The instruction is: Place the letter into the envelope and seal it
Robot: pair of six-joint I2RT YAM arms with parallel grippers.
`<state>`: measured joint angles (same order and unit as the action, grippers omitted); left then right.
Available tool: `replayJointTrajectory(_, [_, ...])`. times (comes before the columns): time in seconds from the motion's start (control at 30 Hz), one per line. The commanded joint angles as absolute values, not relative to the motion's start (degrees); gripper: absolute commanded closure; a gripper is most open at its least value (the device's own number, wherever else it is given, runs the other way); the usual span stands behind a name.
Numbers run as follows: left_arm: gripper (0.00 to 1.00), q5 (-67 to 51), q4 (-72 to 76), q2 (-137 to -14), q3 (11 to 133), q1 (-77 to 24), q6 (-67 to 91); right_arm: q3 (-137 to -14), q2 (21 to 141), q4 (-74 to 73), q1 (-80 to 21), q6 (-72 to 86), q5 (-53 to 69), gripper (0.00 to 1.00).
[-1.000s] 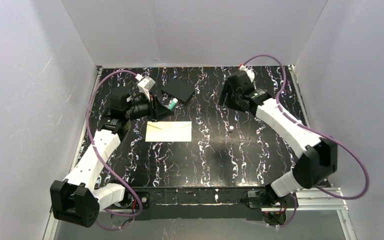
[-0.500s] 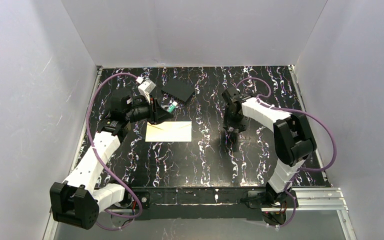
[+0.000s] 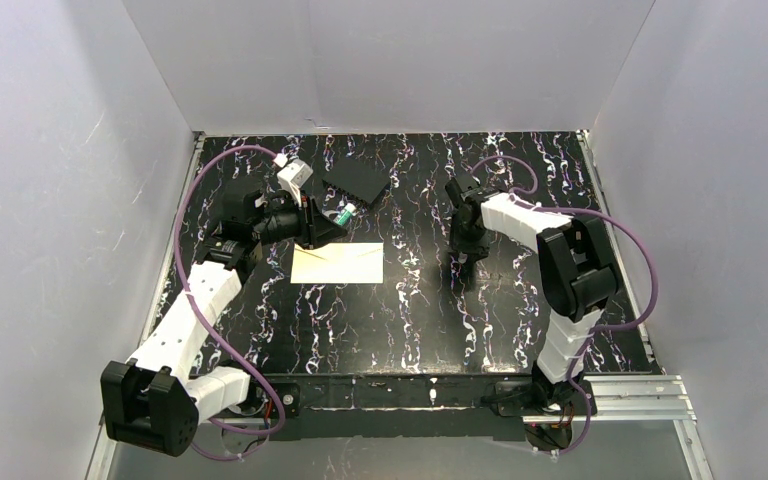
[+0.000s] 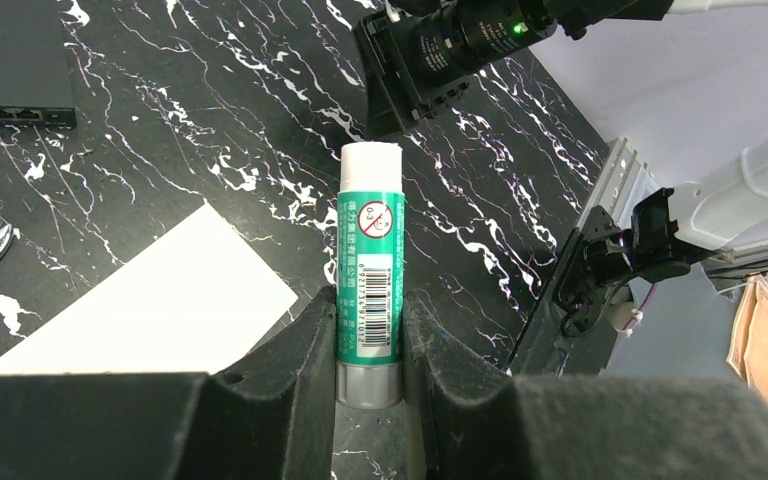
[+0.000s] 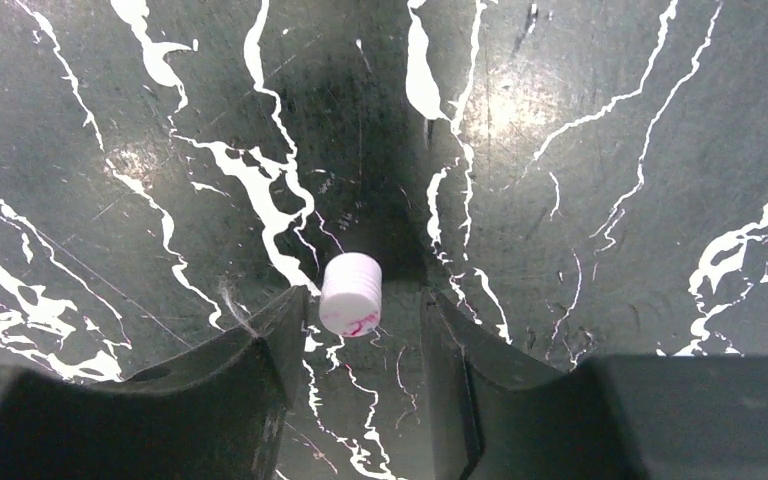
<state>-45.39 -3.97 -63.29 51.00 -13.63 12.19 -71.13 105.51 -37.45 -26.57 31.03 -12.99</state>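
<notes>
Across the black marbled surface (image 3: 400,320), the right arm (image 3: 520,215) is showing the one big change. A second ago it was held higher over mid-surface; now it is down low and pointing straight down at mid-surface. The left arm (image 3: 205,290) is barely shifting, bending over the far edge of the cream envelope (image 3: 338,263). The envelope is lying flat left of centre, and the letter is not showing apart from it. The left claw (image 4: 368,305) is pinching an uncapped green glue stick (image 4: 369,262). The right claw (image 5: 363,310) is standing spread around the small white ribbed cap (image 5: 351,293), not yet gripping. Gluing is probably ending and recapping beginning.
</notes>
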Motion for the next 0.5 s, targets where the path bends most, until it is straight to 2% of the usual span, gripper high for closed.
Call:
replayJointTrajectory(0.0, [1.00, -46.0, -4.7, -62.7, 51.3, -13.7, 10.8, -73.9, 107.1, -35.5, -26.0, 29.1, -12.4, 0.48])
replayJointTrajectory(0.07, [1.00, -46.1, -5.0, -62.6, 51.4, -13.6, 10.6, -74.6, 107.7, -35.8, -25.9, 28.9, -12.2, 0.52])
replayJointTrajectory(0.13, [1.00, -46.1, -5.3, -62.5, 51.4, -13.6, 10.4, -75.2, 107.9, -36.3, -25.8, 28.8, -12.0, 0.59])
replayJointTrajectory(0.33, [1.00, -45.9, -6.1, -62.3, 51.9, -13.6, 9.6, -77.3, 107.1, -39.8, -25.8, 28.4, -10.9, 0.98])
replayJointTrajectory(0.47, [1.00, -46.6, -6.2, -62.6, 52.7, -13.6, 9.4, -79.6, 103.3, -41.8, -25.8, 27.5, -3.5, 0.99])
